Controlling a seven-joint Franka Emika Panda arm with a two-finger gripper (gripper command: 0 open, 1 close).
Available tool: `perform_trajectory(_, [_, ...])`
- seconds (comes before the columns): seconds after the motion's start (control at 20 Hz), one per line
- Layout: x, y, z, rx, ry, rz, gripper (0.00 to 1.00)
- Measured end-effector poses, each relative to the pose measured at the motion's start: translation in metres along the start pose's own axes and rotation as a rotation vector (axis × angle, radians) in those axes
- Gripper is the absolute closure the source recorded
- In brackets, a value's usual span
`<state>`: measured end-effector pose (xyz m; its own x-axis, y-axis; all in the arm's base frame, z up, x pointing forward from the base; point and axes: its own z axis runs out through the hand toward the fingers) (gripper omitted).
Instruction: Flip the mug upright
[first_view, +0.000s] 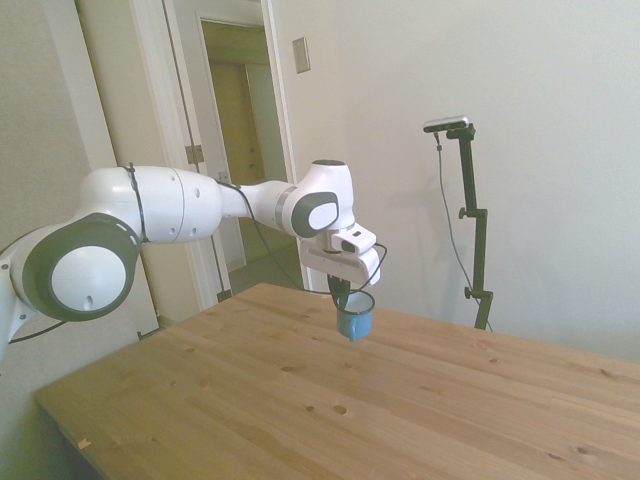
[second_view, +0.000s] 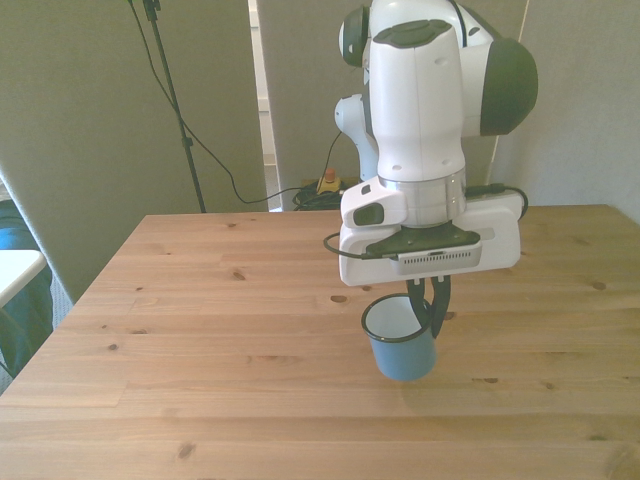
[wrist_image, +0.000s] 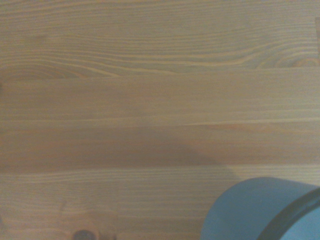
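Front view shows the gripper (second_view: 428, 300) pinching the mug (second_view: 402, 346) by its rim, mouth up, seemingly just above the table (second_view: 200, 300); next, lower and release it.

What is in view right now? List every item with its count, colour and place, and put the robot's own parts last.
mug: one, blue with white inside and dark rim, mouth up and slightly tilted, held by the rim, near the table's middle; whether its base touches the wood cannot be told.
table: one, light knotty wood, under everything.
cables: dark, hanging behind the table's far edge in the front view.
door opening: one, pale frame, behind the arm in the side view.
arm: one, white and grey.
hand: one, dark fingers shut on the mug's rim.
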<state>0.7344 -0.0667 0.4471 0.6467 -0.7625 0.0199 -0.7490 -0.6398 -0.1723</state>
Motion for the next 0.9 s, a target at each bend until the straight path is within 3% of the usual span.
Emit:
perform_trajectory(0.3, [0.018,0.008,0.007,-0.047,0.053,0.030,1.00])
perform_trajectory(0.7, [0.038,0.014,0.050,-0.085,0.040,0.050,1.00])
perform_trajectory(0.75, [0.038,0.014,0.050,-0.085,0.041,0.051,0.00])
perform_trajectory(0.9, [0.039,0.014,0.047,-0.089,0.036,0.055,0.00])
